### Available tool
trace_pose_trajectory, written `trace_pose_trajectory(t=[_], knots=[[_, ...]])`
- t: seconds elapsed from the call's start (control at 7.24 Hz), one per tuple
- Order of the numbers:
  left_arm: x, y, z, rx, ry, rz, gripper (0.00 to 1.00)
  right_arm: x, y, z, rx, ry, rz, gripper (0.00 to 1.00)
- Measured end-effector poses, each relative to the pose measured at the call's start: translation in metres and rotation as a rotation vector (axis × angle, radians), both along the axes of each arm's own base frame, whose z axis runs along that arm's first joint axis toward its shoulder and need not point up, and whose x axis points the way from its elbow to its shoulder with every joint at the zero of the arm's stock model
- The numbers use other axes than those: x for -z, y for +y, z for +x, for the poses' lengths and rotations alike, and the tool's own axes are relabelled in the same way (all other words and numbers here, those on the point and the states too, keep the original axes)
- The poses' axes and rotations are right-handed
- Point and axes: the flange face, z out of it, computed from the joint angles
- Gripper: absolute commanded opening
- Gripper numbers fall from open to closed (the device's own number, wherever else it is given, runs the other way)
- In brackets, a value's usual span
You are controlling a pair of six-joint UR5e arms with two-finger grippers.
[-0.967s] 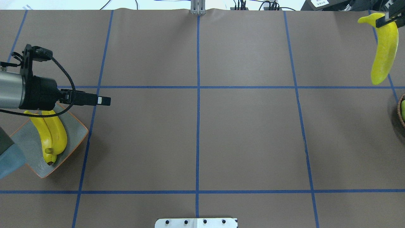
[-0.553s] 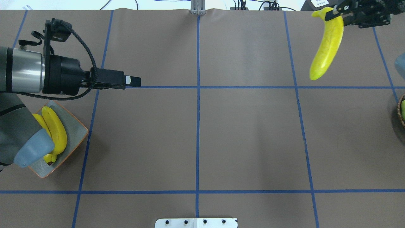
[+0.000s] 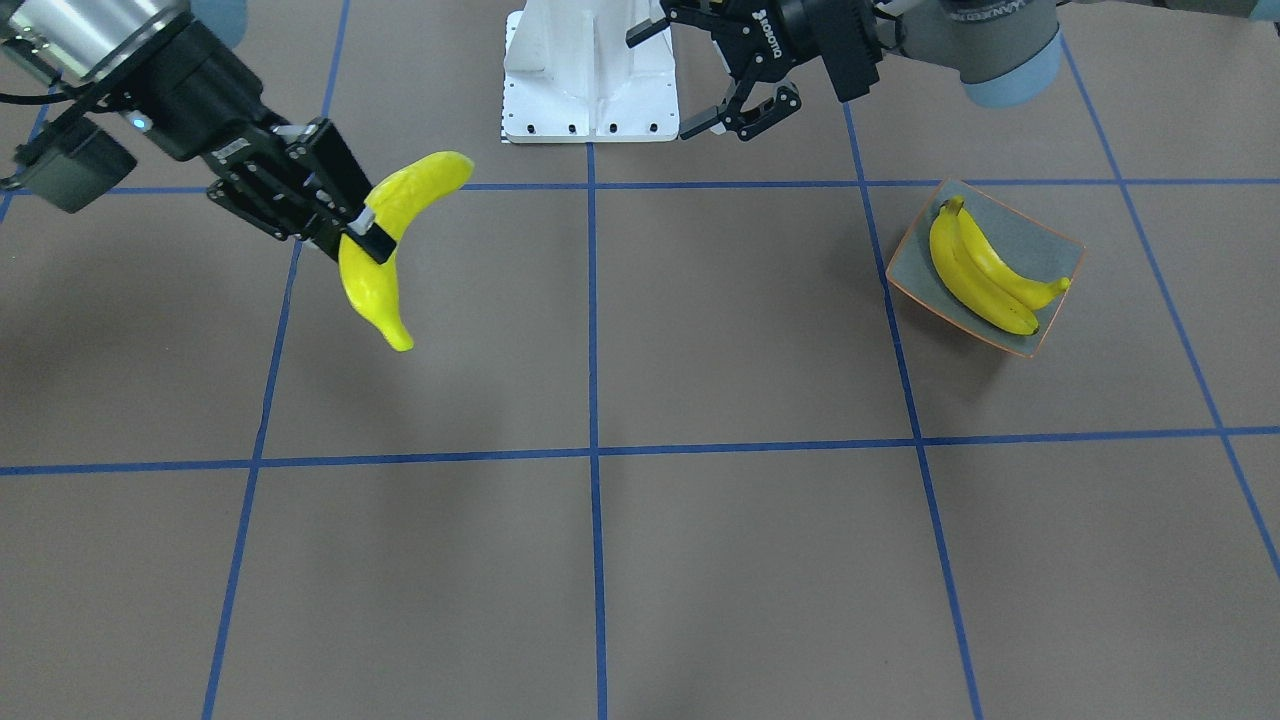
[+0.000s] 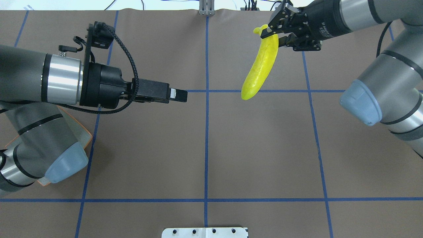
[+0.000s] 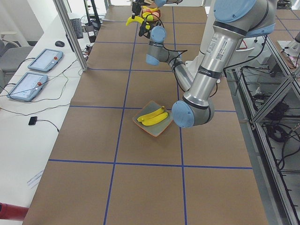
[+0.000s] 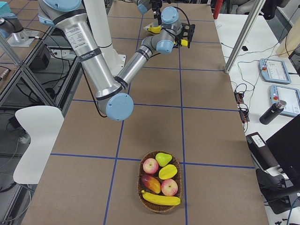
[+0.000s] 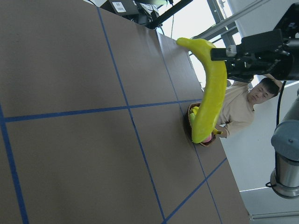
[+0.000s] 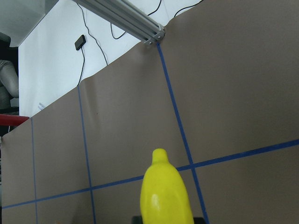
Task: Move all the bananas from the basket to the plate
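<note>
Brown counter (image 4: 205, 148) w/ blue tape grid (image 4: 206, 132). White bolted plate (image 3: 590, 90) at one edge. Two apples (image 6: 150, 165) & a pear (image 6: 163, 158) lie together. Two pendants (image 5: 27, 86) on side desk (image 5: 28, 140); white chair (image 6: 37, 136), dark bottle (image 6: 269, 112) off the counter.

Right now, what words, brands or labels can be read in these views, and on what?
"ROBOTIQ": white letters on the left gripper's black body, front-facing view.
White lettering on the right gripper's body, overhead view: too small to read.
Lettering along the left arm's silver tube, left side view: blurred.
White label in the left wrist view's background: unreadable.
</note>
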Motion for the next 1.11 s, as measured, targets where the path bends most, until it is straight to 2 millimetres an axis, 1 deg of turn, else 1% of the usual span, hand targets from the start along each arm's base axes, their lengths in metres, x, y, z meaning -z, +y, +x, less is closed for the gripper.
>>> trace_pose_trajectory(t=[0.14,0.28,0.55,0.69,0.83,0.97,1.11], knots=[[0.003,0.003,0.003,-0.008,0.005,0.004,1.0,0.015,0.012,-0.015,0.024,-0.024,0.003,0.0],[0.005,0.004,0.005,-0.013,0.007,0.005,1.0,0.027,0.026,-0.028,0.046,-0.042,0.015,0.0],[0.007,0.006,0.01,-0.008,0.013,0.003,1.0,0.045,0.053,-0.048,0.063,-0.075,0.03,0.0],[0.009,0.012,0.018,-0.004,0.021,-0.002,1.0,0.056,0.064,-0.062,0.057,-0.09,0.034,0.0],[0.012,0.018,0.027,-0.002,0.029,-0.008,1.0,0.065,0.072,-0.076,0.048,-0.099,0.04,0.0],[0.013,0.023,0.035,-0.001,0.034,-0.013,1.0,0.069,0.077,-0.084,0.042,-0.103,0.044,0.0],[0.013,0.026,0.04,-0.001,0.033,-0.018,0.94,0.072,0.078,-0.087,0.039,-0.105,0.046,0.0]])
